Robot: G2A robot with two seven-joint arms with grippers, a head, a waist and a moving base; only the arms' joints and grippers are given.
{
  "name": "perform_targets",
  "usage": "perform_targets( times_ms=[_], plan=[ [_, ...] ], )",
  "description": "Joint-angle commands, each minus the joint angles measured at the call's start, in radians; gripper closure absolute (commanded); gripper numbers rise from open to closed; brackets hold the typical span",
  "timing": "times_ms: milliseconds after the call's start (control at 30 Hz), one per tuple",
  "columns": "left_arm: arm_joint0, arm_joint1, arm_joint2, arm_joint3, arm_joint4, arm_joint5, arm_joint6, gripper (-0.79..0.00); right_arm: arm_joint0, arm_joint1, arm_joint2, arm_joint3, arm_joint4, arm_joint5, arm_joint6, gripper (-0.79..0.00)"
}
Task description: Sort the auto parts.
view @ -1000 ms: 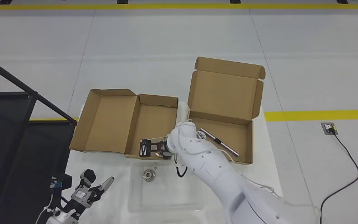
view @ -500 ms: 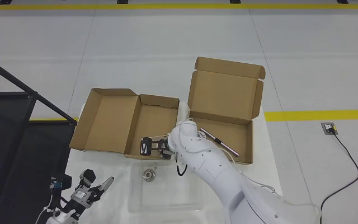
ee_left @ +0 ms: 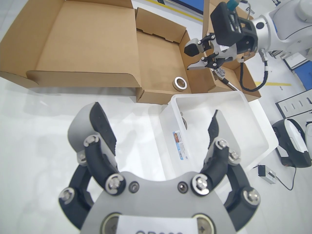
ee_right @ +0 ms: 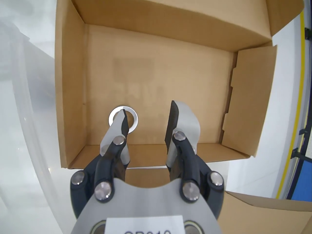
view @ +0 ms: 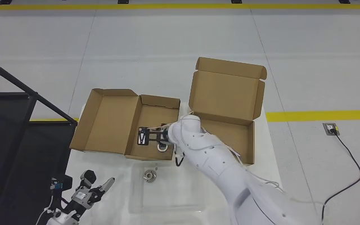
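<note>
Two cardboard boxes sit open on the white table (view: 107, 169). At the lower left of the top view the left gripper (view: 97, 187) hangs over bare tabletop. Its jaws are spread wide and hold nothing.

The left box (view: 109, 121) has its lid folded flat out to the left. On the floor of its tray, near the front wall, lies a metal ring (ee_left: 180, 83). It is flat, silver and shiny, with a wide round hole.

The right gripper (ee_left: 191, 58) hangs above that tray with its jaws parted about halfway and nothing between them. In the right wrist view the ring (ee_right: 134, 120) shows below one fingertip (ee_right: 123, 120), off to the side of the gap. The left wrist view shows it apart from the gripper.

In front of the boxes stands a clear bin (ee_left: 209, 94) with a round metal hub part (view: 149, 175) inside. A sticker (ee_left: 180, 142) on the bin's wall carries print too small to read.

The right box (view: 225, 93) has its lid standing up, and a slim metal rod (ee_left: 229, 85) lies in it. A white label (ee_right: 145, 225) on the right wrist plate is cut off by the frame edge.
</note>
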Motion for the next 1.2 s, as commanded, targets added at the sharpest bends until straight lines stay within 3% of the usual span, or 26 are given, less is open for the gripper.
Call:
perform_targets(
  times_ms=[0,367,600,800,1167],
  plan=[
    [0.000,0.000,0.001,0.000,0.000,0.000,0.001,-0.785,-0.001,0.010,-0.008,-0.017,-0.027,-0.012,-0.052,-0.376],
    [0.001,0.000,0.002,0.000,0.005,-0.002,0.001,-0.785,-0.015,0.084,-0.065,-0.156,-0.225,-0.101,-0.374,-0.419],
    [0.001,0.000,0.003,0.000,0.004,0.001,-0.001,-0.785,-0.041,0.136,-0.109,-0.255,-0.361,-0.135,-0.554,-0.539],
    [-0.002,0.000,0.005,0.002,0.006,0.001,-0.004,-0.785,-0.080,0.165,-0.141,-0.369,-0.435,-0.170,-0.585,-0.554],
    [-0.004,0.000,0.009,0.003,0.008,0.003,-0.003,-0.785,-0.162,0.220,-0.122,-0.593,-0.478,-0.229,-0.485,-0.526]
  ],
)
